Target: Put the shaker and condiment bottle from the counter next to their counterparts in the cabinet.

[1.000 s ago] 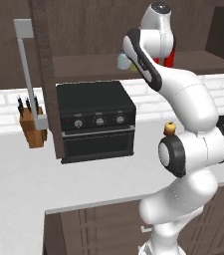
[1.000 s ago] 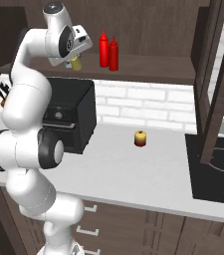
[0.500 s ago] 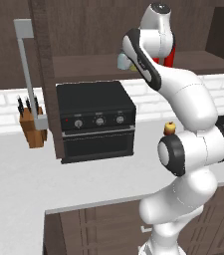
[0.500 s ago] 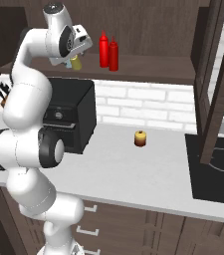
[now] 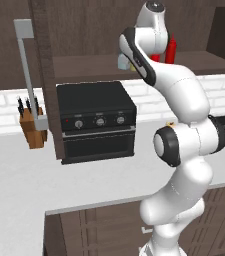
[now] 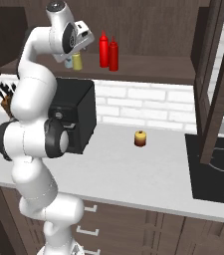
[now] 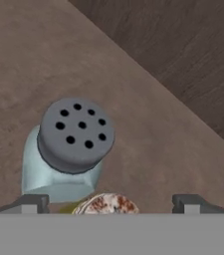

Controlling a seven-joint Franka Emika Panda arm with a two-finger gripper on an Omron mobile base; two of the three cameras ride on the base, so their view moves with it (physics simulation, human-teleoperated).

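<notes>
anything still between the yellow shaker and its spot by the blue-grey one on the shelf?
Nothing visible. The hand view shows the yellow shaker already on the cabinet shelf right beside the blue-grey shaker. The gripper is open around its cap; both red bottles stand off to one side.

black toaster oven (image 5: pixel 96 121), knife block (image 5: pixel 33 129), cooktop (image 6: pixel 218 172)

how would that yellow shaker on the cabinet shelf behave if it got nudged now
The yellow shaker looks taller than it is wide, so it could tip rather than just slide. It stands close beside the blue-grey shaker, so a push might knock the two together. The open end effector sits around it, so withdrawing crooked could drag it.
</notes>
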